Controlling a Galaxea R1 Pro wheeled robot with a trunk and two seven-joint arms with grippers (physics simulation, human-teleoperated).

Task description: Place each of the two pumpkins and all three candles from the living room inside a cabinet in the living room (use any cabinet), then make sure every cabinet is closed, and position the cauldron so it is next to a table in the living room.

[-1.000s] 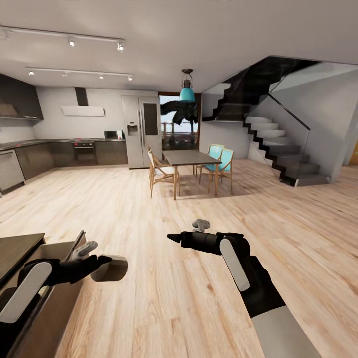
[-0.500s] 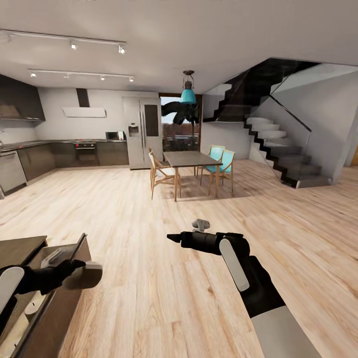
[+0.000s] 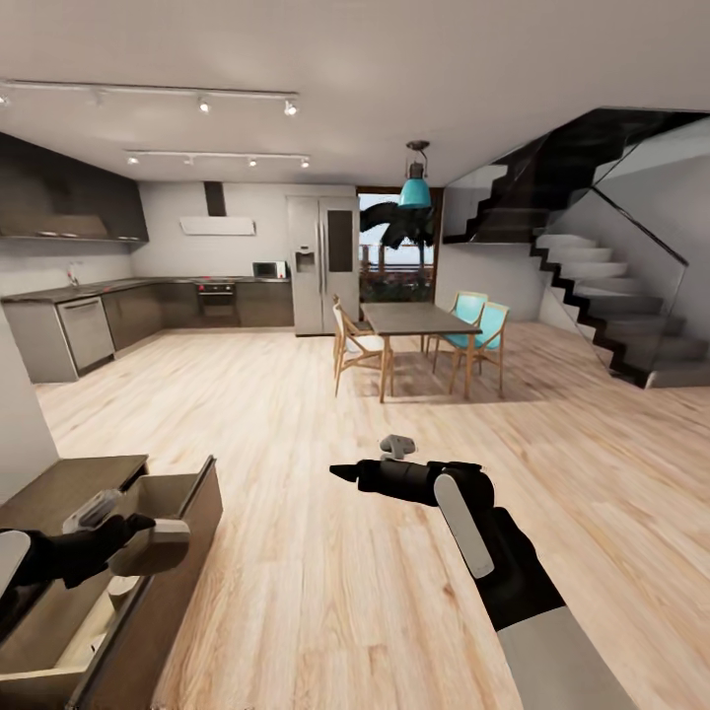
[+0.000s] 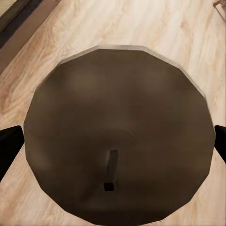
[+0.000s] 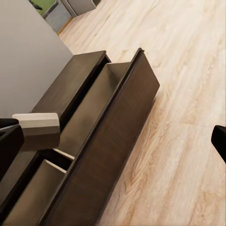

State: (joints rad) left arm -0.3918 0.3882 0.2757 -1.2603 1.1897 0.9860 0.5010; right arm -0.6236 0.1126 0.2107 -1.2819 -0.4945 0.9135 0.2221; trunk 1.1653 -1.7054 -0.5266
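Candle: one cream cylinder is clamped in my left pincer, held on its side over the open drawer. In the left wrist view its flat end faces the camera, wick showing, with a dark fingertip at each flank.
Second candle: a pale shape lies inside the drawer below the held one; likely a candle already stowed, too small to confirm.
Cabinet: low dark brown unit against the wall at my left. Its drawer is pulled well out, pale inside, front panel toward the room.
Left pincer: closed on the candle.
Right pincer: held forward over bare floor, well apart from the cabinet, carrying nothing. Whether its jaws are parted I cannot tell.
Surroundings: wood floor; dining surface with teal chairs, kitchen and stairs far off. Not part of this job.
Step in hand: stowing a candle in the cabinet, by my judgement.
Next move calls for: lowering the candle into the drawer beside the pale shape, releasing it, drawing the arm clear of the front panel.
Left to do: pumpkins, any remaining candle, closing this drawer, placing the cauldron.
Risk: a candle released on its side may roll within the drawer.
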